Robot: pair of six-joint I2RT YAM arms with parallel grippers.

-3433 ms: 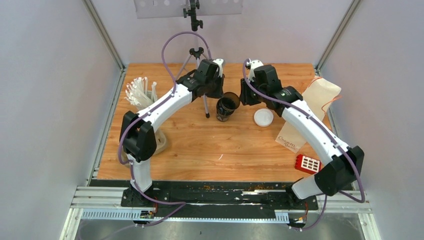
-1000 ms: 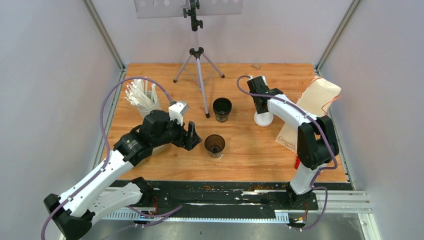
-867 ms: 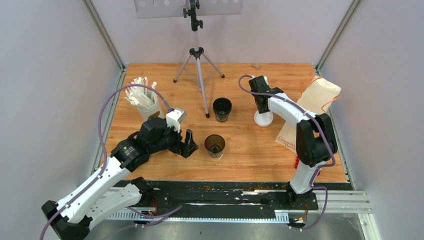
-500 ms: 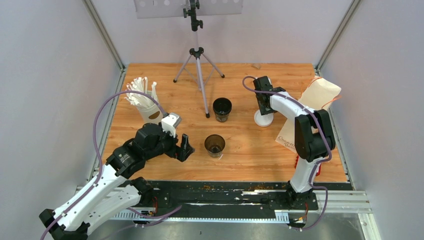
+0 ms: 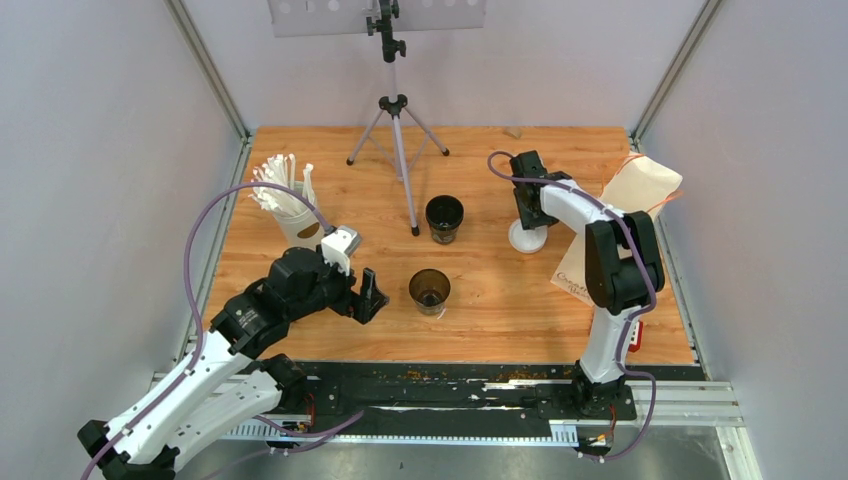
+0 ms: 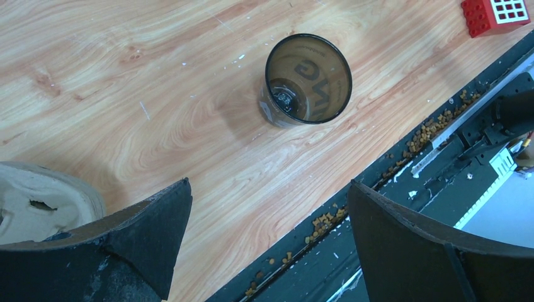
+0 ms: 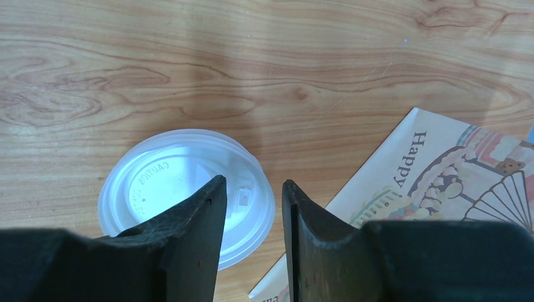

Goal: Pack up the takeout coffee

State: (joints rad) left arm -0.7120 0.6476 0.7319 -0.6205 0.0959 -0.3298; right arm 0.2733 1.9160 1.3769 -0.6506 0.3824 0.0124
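Two lidless smoky brown plastic cups of the takeout coffee stand mid-table: the far cup [image 5: 444, 217] and the near cup [image 5: 429, 290]. A loose white lid [image 5: 527, 238] lies flat to their right. My left gripper [image 5: 367, 297] hovers open and empty, a short gap left of the near cup [image 6: 306, 80], as the left wrist view shows between its jaws [image 6: 269, 184]. My right gripper [image 5: 526, 212] points down over the lid [image 7: 186, 195]. Its narrow gap [image 7: 252, 182] stands above the lid's right rim, open and gripping nothing.
A white cup of straws [image 5: 290, 205] stands at the left and a tripod [image 5: 398, 150] at the back centre. A printed paper bag [image 5: 620, 215] lies at the right by the lid. The brown pulp tray [image 6: 44, 198] lies under my left wrist. A red block [image 6: 497, 11] lies front right.
The cups, stacked at the back between both grippers, now stand apart. My left gripper drew back left from the near cup and widened. My right gripper edged right above the lid.
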